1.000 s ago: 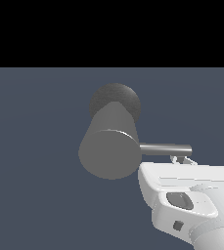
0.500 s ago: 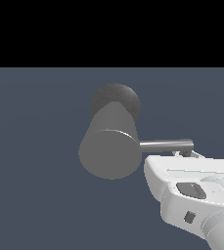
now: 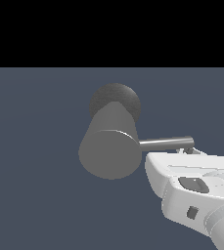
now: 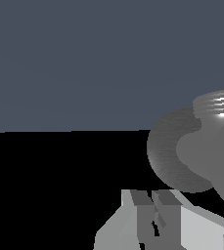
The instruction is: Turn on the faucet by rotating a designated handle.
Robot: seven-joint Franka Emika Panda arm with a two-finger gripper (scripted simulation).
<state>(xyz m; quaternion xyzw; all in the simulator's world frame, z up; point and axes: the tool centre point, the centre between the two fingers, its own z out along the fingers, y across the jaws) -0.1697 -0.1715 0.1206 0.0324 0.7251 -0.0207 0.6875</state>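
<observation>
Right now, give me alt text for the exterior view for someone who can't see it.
A thick grey faucet cylinder faces the camera, its thin shiny handle sticking out toward the exterior view's right. The white robot tool sits just under the rod's far end, over a flat dark blue-grey surface with black above.

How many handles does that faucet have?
1. The handle is a thin rod projecting from the faucet toward the exterior view's right, just above the gripper. The faucet's far side is hidden, so another could be there.
</observation>
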